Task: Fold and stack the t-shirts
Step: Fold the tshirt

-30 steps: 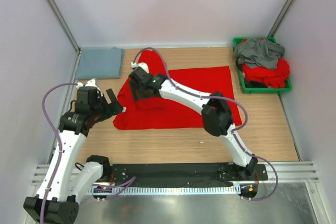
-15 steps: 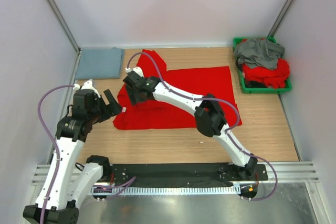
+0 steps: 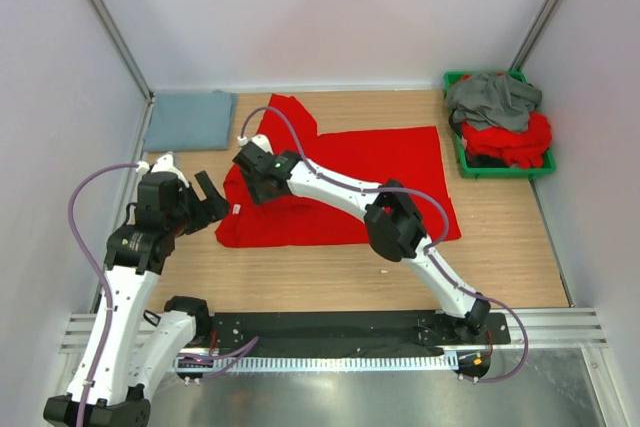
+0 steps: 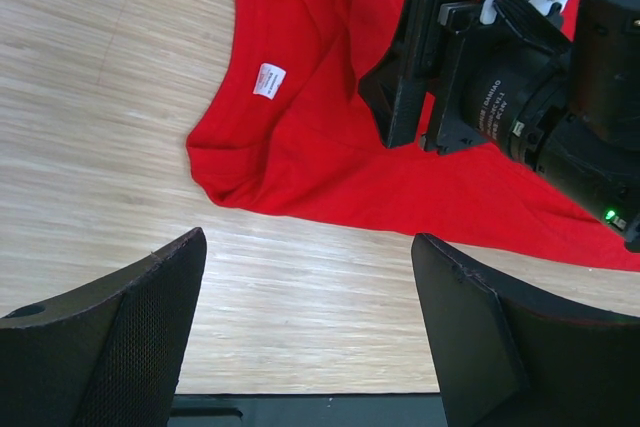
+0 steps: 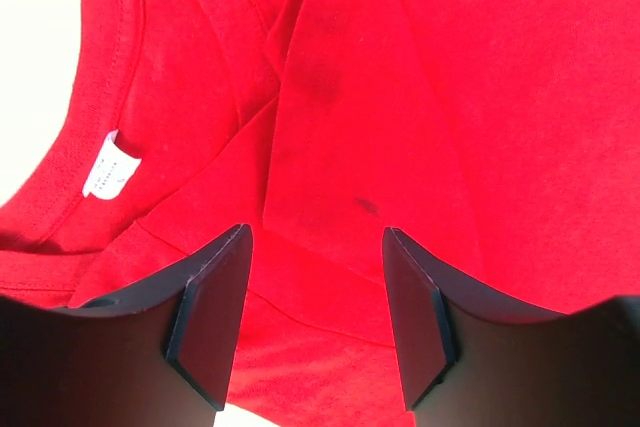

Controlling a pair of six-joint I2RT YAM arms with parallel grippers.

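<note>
Red t-shirt (image 3: 385, 162): lying half-folded on the table (image 3: 300, 269), white label (image 4: 268, 80) showing.
Right claw (image 5: 315, 237): hanging over the red t-shirt's collar end, partly open and closing, holding nothing.
Left claw (image 3: 214, 199): hanging just beside the red t-shirt's collar edge, gaping wide, empty.

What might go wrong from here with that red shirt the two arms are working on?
Both arms crowd the same corner: the left gripper, open, faces the right arm's wrist close by, so they might bump. The right gripper, open, hangs over overlapping folds of the red shirt near its neck label; it may pinch too many layers or only one, and the fold could bunch.
</note>
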